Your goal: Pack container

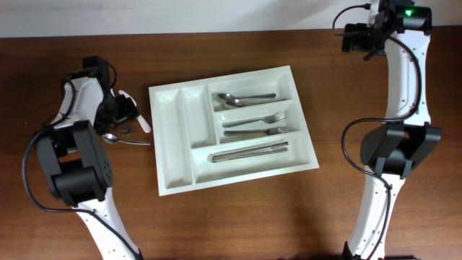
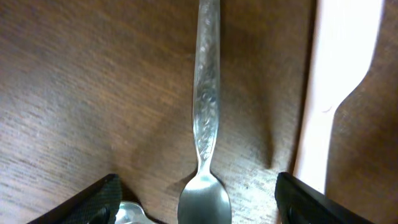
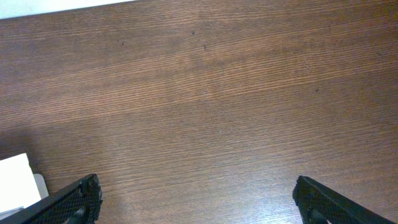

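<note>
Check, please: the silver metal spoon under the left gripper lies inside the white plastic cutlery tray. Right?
No. The silver metal spoon under the left gripper lies on the wooden table, left of the white plastic cutlery tray, as the overhead view shows.

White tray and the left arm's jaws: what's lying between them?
A metal spoon, its handle pointing at the tray, and a white plastic utensil beside it. The overhead view shows both.

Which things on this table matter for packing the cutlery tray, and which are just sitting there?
In play: container, loose spoon, white plastic utensil, left gripper over the spoon.
Done or idle: right gripper; spoons, forks, knives already packed.
</note>
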Robot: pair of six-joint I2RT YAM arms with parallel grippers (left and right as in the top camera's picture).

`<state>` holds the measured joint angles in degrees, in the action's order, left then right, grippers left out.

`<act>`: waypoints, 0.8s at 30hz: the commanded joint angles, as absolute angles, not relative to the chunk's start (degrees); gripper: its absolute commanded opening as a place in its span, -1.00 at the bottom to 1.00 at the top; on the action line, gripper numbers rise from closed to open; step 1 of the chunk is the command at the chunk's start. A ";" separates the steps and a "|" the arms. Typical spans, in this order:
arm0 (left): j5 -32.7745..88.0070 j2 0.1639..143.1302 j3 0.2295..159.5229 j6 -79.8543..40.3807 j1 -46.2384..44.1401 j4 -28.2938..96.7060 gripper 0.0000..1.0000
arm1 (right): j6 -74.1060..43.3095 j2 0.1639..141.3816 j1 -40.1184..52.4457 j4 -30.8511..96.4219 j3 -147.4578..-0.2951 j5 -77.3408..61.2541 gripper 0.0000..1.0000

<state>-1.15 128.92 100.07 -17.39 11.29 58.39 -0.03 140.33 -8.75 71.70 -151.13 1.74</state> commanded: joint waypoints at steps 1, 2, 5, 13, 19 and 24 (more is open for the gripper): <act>-1.98 129.54 100.38 -17.58 11.57 59.64 0.62 | -0.51 139.98 -8.64 71.57 -151.94 2.63 0.97; -1.98 129.54 100.38 -17.58 11.57 60.10 0.61 | -0.51 139.98 -8.64 71.57 -151.94 2.63 0.98; -2.00 129.54 100.38 -17.56 11.57 61.10 0.60 | -0.51 139.98 -8.64 71.57 -151.94 2.63 0.97; -2.00 129.54 100.33 -17.54 11.57 61.93 -0.02 | -0.51 139.98 -8.64 71.57 -151.94 2.63 0.98; -1.98 129.54 100.33 -17.54 11.57 62.28 -0.09 | -0.51 139.98 -8.64 71.57 -151.94 2.63 0.98; -1.98 129.56 100.33 -17.54 11.57 63.81 -0.10 | -0.51 139.98 -8.64 71.57 -151.94 2.63 0.98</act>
